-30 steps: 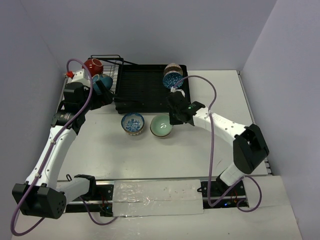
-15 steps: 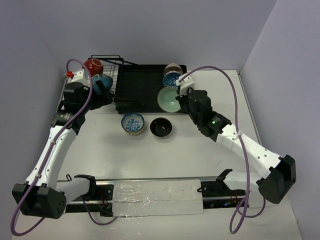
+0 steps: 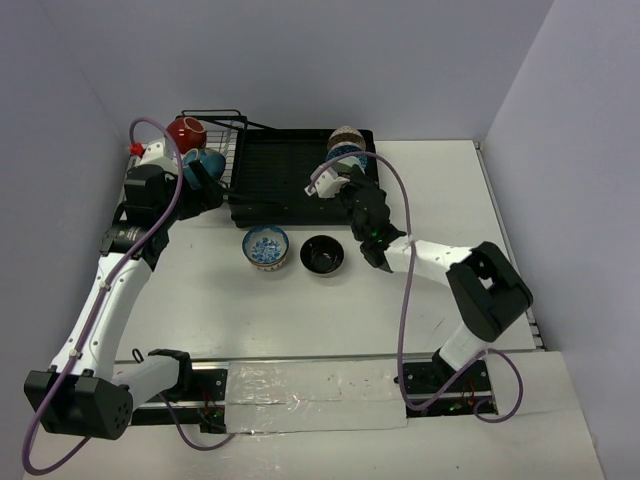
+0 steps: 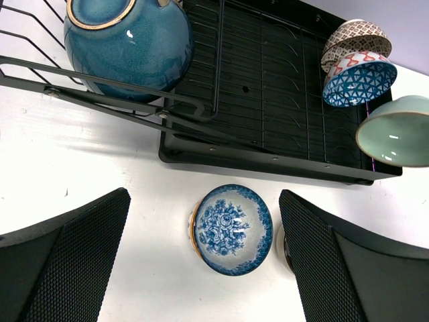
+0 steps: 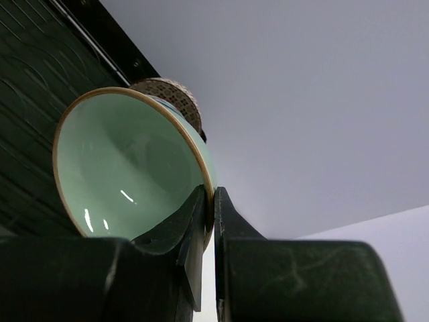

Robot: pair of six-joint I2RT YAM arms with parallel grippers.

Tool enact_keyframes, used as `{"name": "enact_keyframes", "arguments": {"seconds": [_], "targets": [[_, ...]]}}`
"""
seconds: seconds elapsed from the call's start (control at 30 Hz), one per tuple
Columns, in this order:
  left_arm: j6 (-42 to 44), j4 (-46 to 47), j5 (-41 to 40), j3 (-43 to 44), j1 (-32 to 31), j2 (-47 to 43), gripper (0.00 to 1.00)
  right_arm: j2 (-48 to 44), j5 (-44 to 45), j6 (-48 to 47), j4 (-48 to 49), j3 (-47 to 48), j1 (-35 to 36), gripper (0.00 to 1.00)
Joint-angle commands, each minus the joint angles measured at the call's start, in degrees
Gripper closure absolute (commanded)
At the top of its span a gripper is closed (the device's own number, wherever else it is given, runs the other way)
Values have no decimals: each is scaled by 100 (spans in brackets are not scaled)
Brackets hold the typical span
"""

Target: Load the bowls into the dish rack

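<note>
My right gripper [image 5: 209, 196] is shut on the rim of a pale green bowl [image 5: 127, 168] and holds it tilted above the right end of the black dish rack [image 3: 285, 170]. The green bowl also shows in the left wrist view [image 4: 395, 131]. In the top view my right gripper [image 3: 343, 180] hides it. A teal patterned bowl [image 3: 345, 154] and a brown patterned bowl [image 3: 345, 135] lean in the rack just behind. My left gripper [image 4: 204, 198] is open and empty, high above a blue floral bowl [image 4: 231, 228]. A black bowl [image 3: 322, 253] sits beside the floral bowl [image 3: 266, 246].
A red bowl [image 3: 187, 132] and a dark teal bowl [image 4: 127, 43] sit in the wire basket [image 3: 228, 140] at the rack's left end. Grey walls close in the back and both sides. My left gripper [image 3: 208, 182] hovers by the basket.
My right gripper has lifted the green bowl off the black bowl on the table and carried it back over the rack's right end. The left arm has barely moved.
</note>
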Motion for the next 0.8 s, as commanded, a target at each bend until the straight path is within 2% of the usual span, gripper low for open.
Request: {"name": "enact_keyframes", "arguments": {"seconds": [0.0, 0.27, 0.77], "targets": [[56, 140, 18, -17, 39, -52, 1, 179, -24, -956, 1741, 369, -133, 100], [-15, 167, 141, -8, 153, 98, 1, 822, -305, -1774, 2085, 430, -283, 100], [-23, 149, 176, 1, 206, 125, 1, 1894, -323, -2241, 2401, 588, -433, 100]]}}
